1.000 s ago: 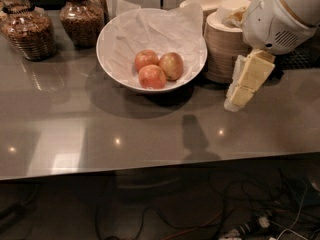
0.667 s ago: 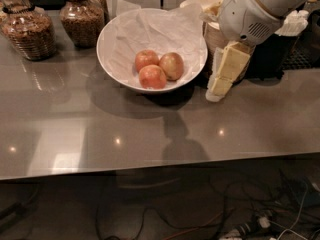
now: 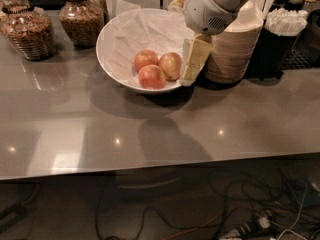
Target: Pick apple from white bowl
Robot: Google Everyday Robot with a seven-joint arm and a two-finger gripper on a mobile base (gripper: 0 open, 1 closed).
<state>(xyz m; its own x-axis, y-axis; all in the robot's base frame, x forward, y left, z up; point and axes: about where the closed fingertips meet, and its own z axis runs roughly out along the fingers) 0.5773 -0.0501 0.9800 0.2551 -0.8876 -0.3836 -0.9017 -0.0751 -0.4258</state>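
The white bowl [image 3: 120, 29], lined with crumpled white paper, stands at the back of the grey counter. Three apples lie in its near right part. The paler yellow-green apple [image 3: 171, 65] is the rightmost; two brighter orange-red apples [image 3: 146, 60] [image 3: 152, 77] lie left of it. My gripper [image 3: 192, 64], with cream-coloured fingers pointing down, hangs over the bowl's right rim, just right of the pale apple. It holds nothing that I can see.
Two glass jars of brown snacks [image 3: 29, 31] [image 3: 81, 18] stand at the back left. A stack of beige paper bowls [image 3: 232, 54] is right of the white bowl, behind the gripper. A dark holder with white sticks [image 3: 282, 39] is at the far right.
The gripper has moved left from beside the stacked paper bowls to over the white bowl's right rim, close to the pale apple. The apples have not moved.
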